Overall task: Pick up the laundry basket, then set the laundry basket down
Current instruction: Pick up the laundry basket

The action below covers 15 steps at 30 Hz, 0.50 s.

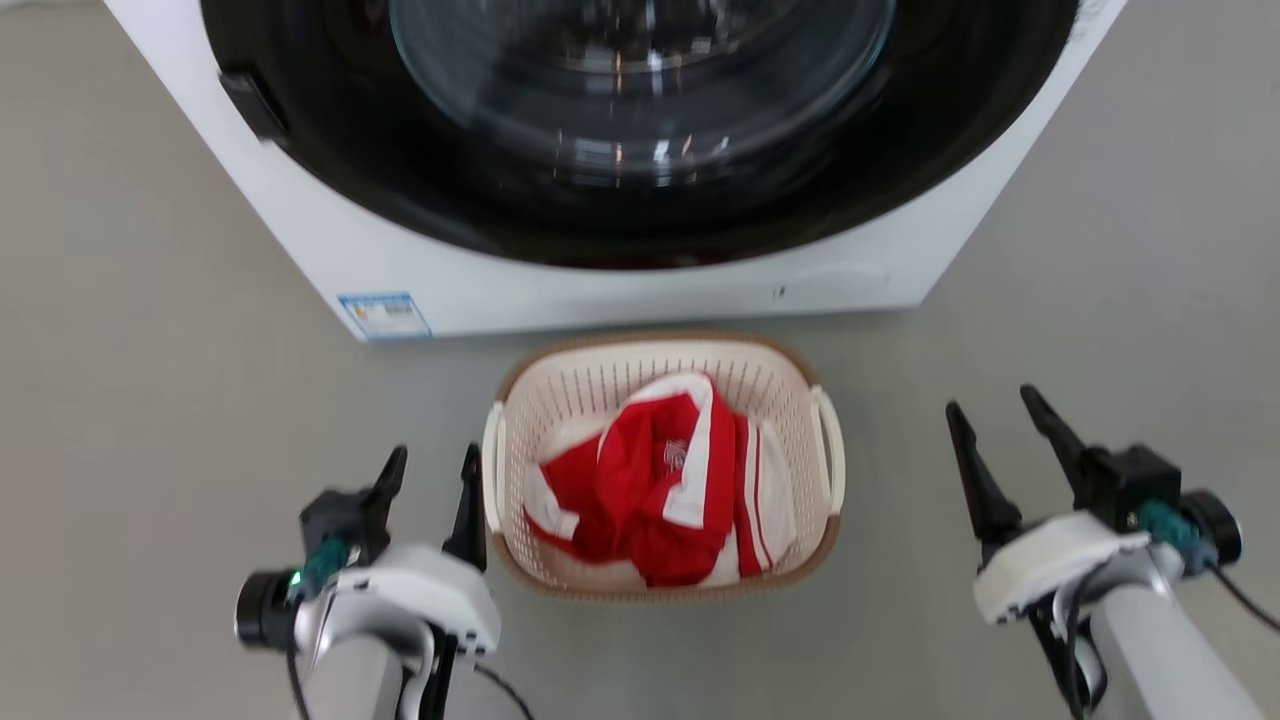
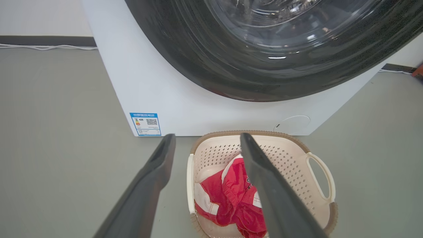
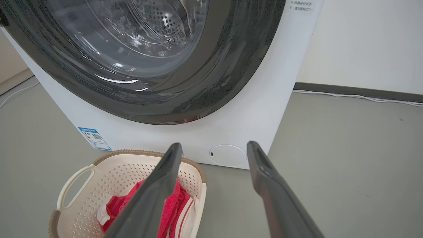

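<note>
laundry basket [image 1: 600, 385] on floor [image 1: 150, 400] just before washer [image 1: 600, 290], left pincer [image 1: 435, 452] spread beside its left rim, right pincer [image 1: 988, 400] spread, bare floor between

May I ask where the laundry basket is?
The laundry basket sits mid head view, before the washer, between the left end effector and right end effector.
</note>
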### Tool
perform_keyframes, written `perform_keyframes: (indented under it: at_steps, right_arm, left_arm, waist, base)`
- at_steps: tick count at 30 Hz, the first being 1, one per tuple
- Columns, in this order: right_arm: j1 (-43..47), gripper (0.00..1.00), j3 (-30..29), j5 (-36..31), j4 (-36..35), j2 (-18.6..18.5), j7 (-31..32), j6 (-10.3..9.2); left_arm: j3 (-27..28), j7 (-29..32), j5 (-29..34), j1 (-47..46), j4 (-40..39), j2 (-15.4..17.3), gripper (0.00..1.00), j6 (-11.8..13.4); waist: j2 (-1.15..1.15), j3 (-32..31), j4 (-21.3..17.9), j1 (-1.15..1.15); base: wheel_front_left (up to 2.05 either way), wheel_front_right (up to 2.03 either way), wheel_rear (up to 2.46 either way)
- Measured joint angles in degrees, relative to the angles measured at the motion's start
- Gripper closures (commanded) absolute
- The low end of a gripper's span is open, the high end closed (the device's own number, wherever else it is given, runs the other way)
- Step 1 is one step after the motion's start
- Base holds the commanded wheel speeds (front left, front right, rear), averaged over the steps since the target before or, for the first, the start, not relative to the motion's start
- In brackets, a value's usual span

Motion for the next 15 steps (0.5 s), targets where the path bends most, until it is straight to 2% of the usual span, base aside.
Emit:
perform_keyframes:
  at_steps: [7, 15]
  right_arm:
    - [-8.4, 0.0, 2.7, 0.9, 6.5, -1.0, 0.0, 0.0]
    - [-15.7, 0.0, 5.0, 2.1, 11.9, -1.9, 0.0, 0.0]
  left_arm:
    - [-3.0, 0.0, -0.8, -10.4, 9.5, -0.1, 0.0, 0.9]
    - [-6.9, 0.0, -4.6, -20.2, 18.6, -0.3, 0.0, 2.6]
  waist:
    - [0.0, 7.3, 0.6, 0.0]
    - [0.0, 15.2, 1.1, 0.0]
  base:
    - [0.0, 0.0, 0.0]
    - [0.0, 0.0, 0.0]
